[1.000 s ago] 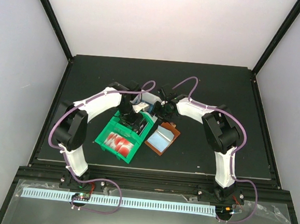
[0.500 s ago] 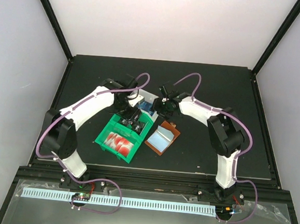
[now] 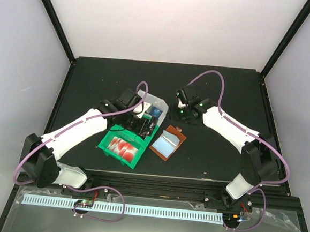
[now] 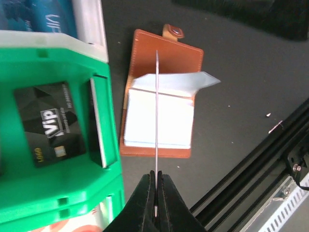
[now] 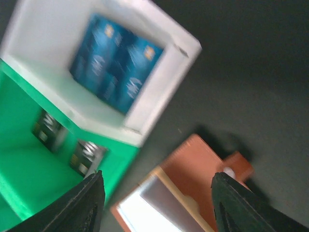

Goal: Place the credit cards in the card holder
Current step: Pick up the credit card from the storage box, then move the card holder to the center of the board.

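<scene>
My left gripper is shut on a thin credit card, seen edge-on in the left wrist view as a pale line over the open card holder. The card holder is brown leather with clear inner pockets and lies flat to the right of the tray. From above, the left gripper hangs at the tray's right edge. Black credit cards sit in the green middle compartment and blue ones in the white end. My right gripper is open and empty, beyond the holder.
The green-and-white tray stands left of the holder, with red-and-white cards in its near compartment. A black frame rail runs along the near edge of the dark mat.
The right gripper has opened wider and drawn back to the right, away from the tray. The left arm has stretched out, lifting its card higher at the tray's right edge.
</scene>
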Robot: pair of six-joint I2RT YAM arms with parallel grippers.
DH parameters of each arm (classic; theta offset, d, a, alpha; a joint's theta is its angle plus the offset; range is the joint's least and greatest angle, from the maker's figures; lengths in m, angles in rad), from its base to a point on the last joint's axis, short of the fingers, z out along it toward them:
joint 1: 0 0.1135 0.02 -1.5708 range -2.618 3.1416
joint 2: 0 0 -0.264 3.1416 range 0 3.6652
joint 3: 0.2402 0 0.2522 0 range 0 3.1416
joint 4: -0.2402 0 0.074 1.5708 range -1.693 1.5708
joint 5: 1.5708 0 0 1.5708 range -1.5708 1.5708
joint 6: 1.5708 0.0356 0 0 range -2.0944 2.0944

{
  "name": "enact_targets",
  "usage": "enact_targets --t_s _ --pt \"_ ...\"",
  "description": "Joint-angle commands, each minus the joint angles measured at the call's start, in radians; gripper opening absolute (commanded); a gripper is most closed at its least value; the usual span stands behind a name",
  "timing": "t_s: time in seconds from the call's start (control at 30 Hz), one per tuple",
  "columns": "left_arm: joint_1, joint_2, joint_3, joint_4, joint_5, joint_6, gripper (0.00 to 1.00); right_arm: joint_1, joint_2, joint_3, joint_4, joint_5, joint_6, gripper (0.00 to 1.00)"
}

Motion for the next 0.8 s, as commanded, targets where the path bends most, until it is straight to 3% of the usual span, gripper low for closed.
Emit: enact_targets --t_s 0.0,0.3,0.53,0.63,0.77 --pt "-0.072 -0.062 -0.068 0.148 -0.057 -0.170 0.02 -0.003 -0.049 -0.092 -0.102 -0.047 -0.228 0.62" --pt "-0.164 -0.141 -0.210 0.263 -0.124 -0.339 0.01 0.000 -0.063 -0.235 -0.026 -0.206 -0.352 0.64" --pt "-0.221 -0.153 -0.236 0.279 -0.159 -0.372 0.02 0.030 -0.017 -0.262 0.059 -0.155 -0.298 0.52" --pt "-0.237 -0.159 -0.239 0.280 -0.167 -0.375 0.02 0.030 -0.025 -0.297 0.088 -0.095 -0.251 0.38" --pt "-0.255 -0.168 -0.242 0.281 -0.168 -0.371 0.01 0.029 -0.059 -0.373 0.142 -0.026 -0.183 0.12"
